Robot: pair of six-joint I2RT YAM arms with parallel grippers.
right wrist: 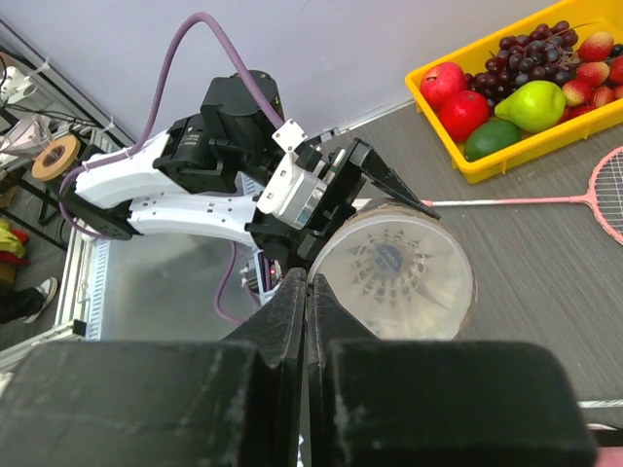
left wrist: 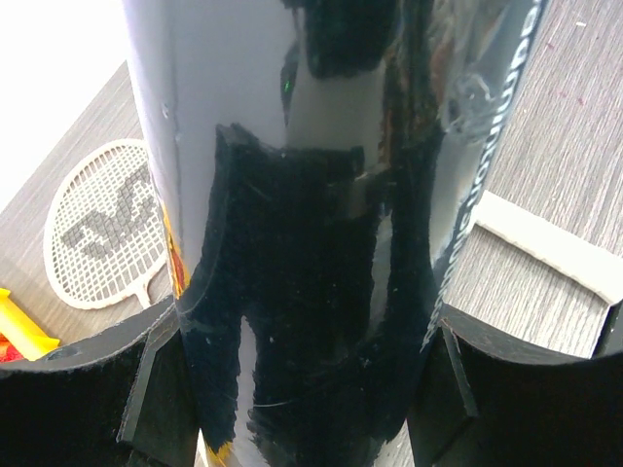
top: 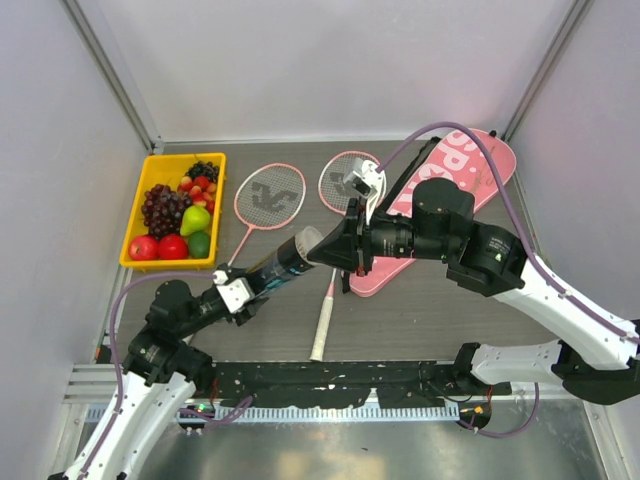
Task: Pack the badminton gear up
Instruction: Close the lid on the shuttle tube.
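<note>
1. The left hand (top: 245,292) clamps the tube (top: 285,264), which tilts above the desk (top: 420,320).
2. The right hand (top: 325,250), pinched closed with nothing visible in it, meets the tube's end.
3. The bag (top: 470,160) and two rackets (top: 268,195) lie behind, near the back wall (top: 330,70).

Robotics laboratory test cell. Indicators: a grey wood-grain surface (top: 420,310) enclosed on three sides by plain white panels (top: 330,60) set in aluminium posts (top: 112,75). A black perforated mounting plate (top: 330,382) runs along the surface's near edge and carries two cabled arms (top: 560,300). A tape roll (right wrist: 54,156) sits on a bench beyond that edge.
</note>
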